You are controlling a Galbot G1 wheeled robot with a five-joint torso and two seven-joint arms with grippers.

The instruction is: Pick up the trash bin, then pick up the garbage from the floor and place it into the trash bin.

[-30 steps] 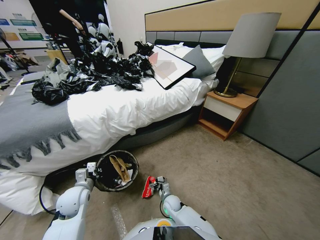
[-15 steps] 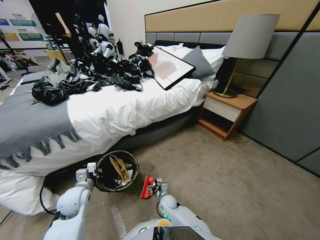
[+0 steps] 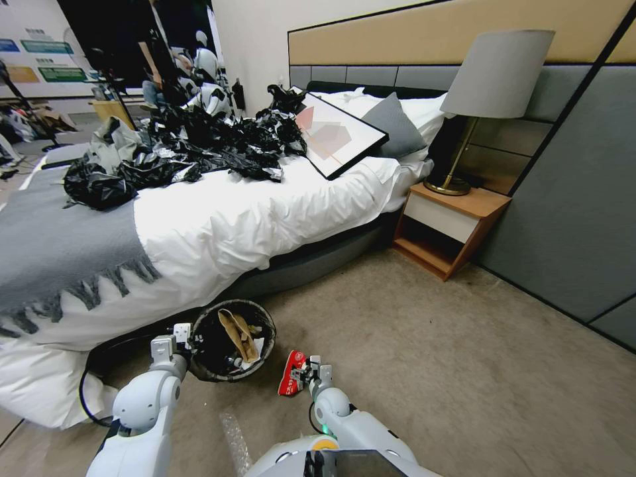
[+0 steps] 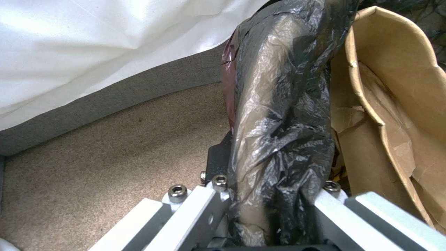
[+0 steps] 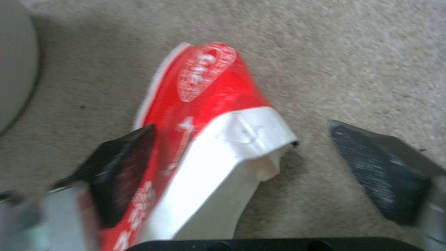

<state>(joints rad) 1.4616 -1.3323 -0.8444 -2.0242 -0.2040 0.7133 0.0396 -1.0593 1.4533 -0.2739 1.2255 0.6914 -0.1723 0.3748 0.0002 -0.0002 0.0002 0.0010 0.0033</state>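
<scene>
The trash bin [image 3: 211, 368] stands on the carpet beside the bed, its black liner folded over the rim [image 4: 278, 115]. A brown paper bag [image 3: 240, 334] [image 4: 399, 104] and small scraps lie inside it. My left gripper [image 3: 177, 336] [image 4: 271, 205] is shut on the lined rim at the bin's left side. A red-and-white wrapper [image 3: 290, 373] [image 5: 209, 115], a piece of the garbage, lies on the floor just right of the bin. My right gripper [image 3: 306, 371] [image 5: 251, 167] is low over it and open. The wrapper lies between the black pads [image 5: 123, 164] and touches one of them.
The white bed [image 3: 218, 225] stands behind the bin, with black bags [image 3: 199, 146] and a framed picture [image 3: 334, 132] on top. A wooden nightstand [image 3: 450, 225] with a lamp [image 3: 497, 73] stands far right. A black cable [image 3: 85, 391] loops near my left arm. Open carpet [image 3: 430, 358] lies to the right.
My right gripper has drawn slightly back and left, closer around the red-and-white wrapper. The left gripper and the bin have stayed put.
</scene>
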